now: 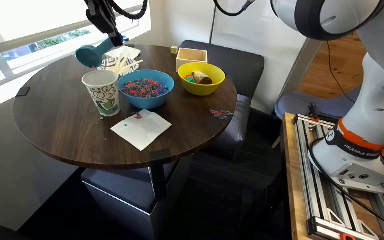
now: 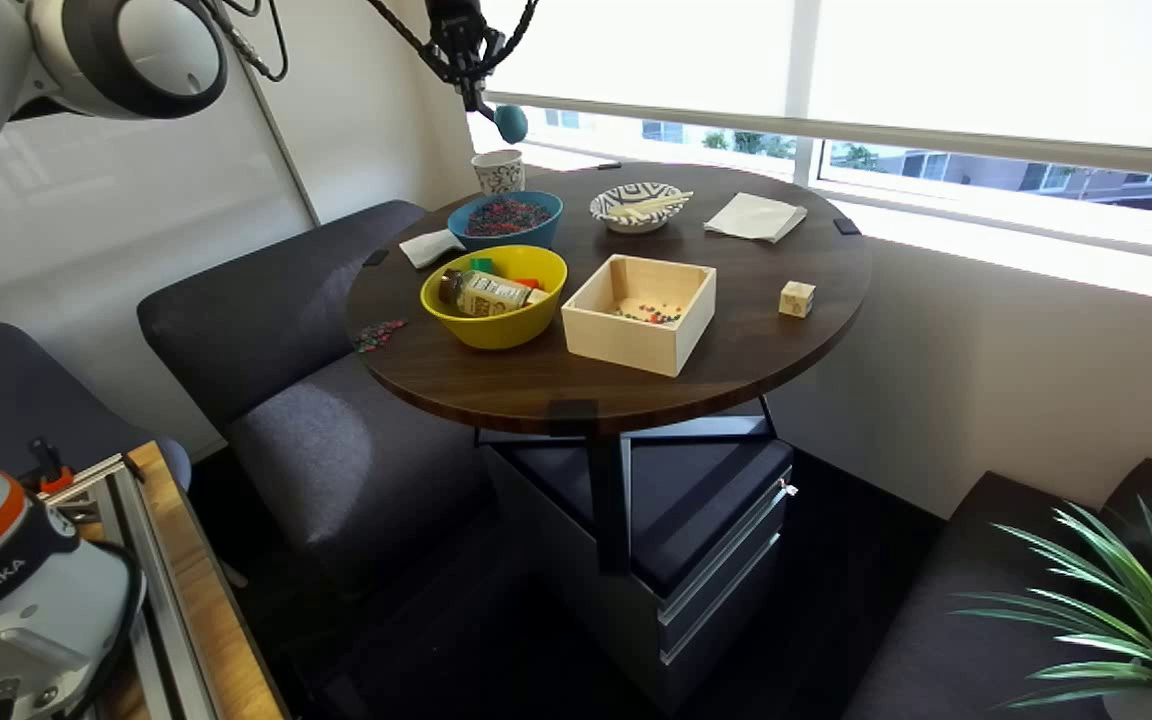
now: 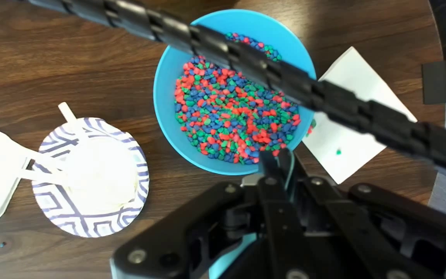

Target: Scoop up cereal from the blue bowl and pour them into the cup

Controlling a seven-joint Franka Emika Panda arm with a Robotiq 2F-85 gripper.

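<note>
My gripper [image 1: 113,38] clasps a teal scoop [image 1: 88,56] above the cup [image 1: 103,96]. Cereal [image 1: 143,88] occupies the adjacent blue bowl [image 1: 148,102]; a black cable [image 3: 292,79] partly obstructs my wrist view. Yellow bowl [image 2: 498,332] stands near the edge of the table [image 2: 746,350].

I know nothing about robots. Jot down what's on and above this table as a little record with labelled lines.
Gripper: closed on a teal scoop
Scoop: tilted, held higher than the cup
Cup: upright beside the blue bowl; fill level hidden
Blue bowl: holds the cereal, tiny red, blue and green pieces
Yellow bowl: bottle and other small things inside
Wooden box: a few bits inside
Spills: small heap near the edge of the table; bits on the napkin beside the blue bowl
</note>
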